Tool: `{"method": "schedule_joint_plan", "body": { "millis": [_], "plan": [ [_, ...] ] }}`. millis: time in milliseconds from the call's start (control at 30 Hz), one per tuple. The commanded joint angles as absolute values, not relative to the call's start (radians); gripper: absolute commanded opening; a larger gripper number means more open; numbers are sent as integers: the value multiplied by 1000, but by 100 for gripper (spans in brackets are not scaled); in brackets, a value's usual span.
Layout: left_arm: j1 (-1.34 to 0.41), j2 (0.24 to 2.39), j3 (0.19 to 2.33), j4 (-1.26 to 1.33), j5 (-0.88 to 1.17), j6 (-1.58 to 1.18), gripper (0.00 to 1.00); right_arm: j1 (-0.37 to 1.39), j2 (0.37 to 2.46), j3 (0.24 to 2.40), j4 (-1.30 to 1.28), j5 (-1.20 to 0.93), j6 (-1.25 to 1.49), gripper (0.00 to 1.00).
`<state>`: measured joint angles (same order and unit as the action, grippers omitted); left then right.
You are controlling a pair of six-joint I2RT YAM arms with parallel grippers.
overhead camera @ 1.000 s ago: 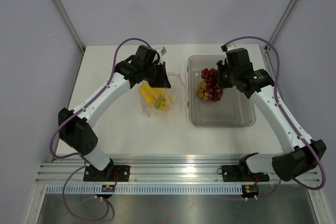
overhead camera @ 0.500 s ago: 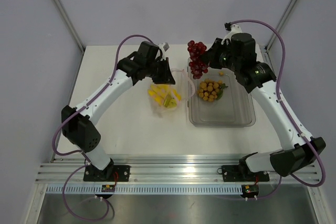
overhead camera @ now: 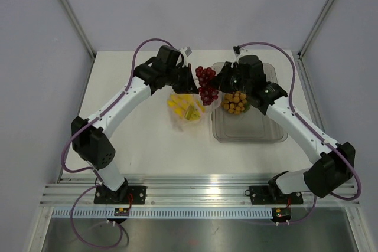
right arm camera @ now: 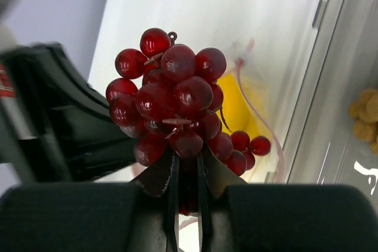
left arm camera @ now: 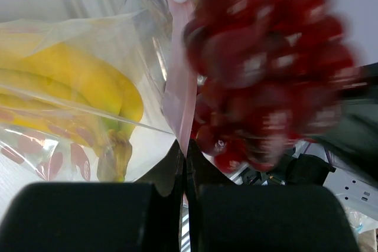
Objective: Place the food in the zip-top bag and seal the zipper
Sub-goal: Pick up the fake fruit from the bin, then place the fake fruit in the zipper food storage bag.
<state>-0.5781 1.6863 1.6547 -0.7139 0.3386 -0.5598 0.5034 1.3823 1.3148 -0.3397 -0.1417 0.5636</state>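
My right gripper [overhead camera: 220, 82] is shut on the dark red grapes [overhead camera: 206, 85] and holds them in the air beside the mouth of the zip-top bag [overhead camera: 188, 109]. The grapes fill the right wrist view [right arm camera: 171, 101], with my right gripper [right arm camera: 186, 163] pinching their lower part. My left gripper [overhead camera: 188, 81] is shut on the bag's pink-red zipper strip [left arm camera: 179, 81] and holds the mouth up; in the left wrist view my left gripper [left arm camera: 184, 154] pinches the strip. The yellow bananas [overhead camera: 183, 106] lie inside the bag [left arm camera: 88, 95]. The tan-orange round fruits [overhead camera: 235, 101] lie in the tray.
The rigid clear tray [overhead camera: 260, 129] stands right of the bag, its near half bare. Grey walls and metal posts close the table at the back and sides. A metal rail runs along the near edge.
My right gripper has lifted the grapes out of the tray and carried them left to the bag's mouth. My left gripper has raised the bag's edge and shifted slightly right.
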Motion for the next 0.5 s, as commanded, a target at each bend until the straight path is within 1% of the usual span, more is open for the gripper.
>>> {"method": "schedule_joint_plan", "body": {
  "millis": [0,67,233,467],
  "plan": [
    [-581,1689,1707,-661,382,-577,0,531,1381,1227,-226,-144,612,6],
    [-581,1689,1709,-658,385,-578,0,546,1384,1178,-219,-143,615,6],
    [-581,1692,1720,-653,403,-586,0,564,1388,1134,-227,-132,604,6],
    [-583,1687,1735,-655,429,-591,0,594,1483,1229,-334,-153,509,6]
  ]
}}
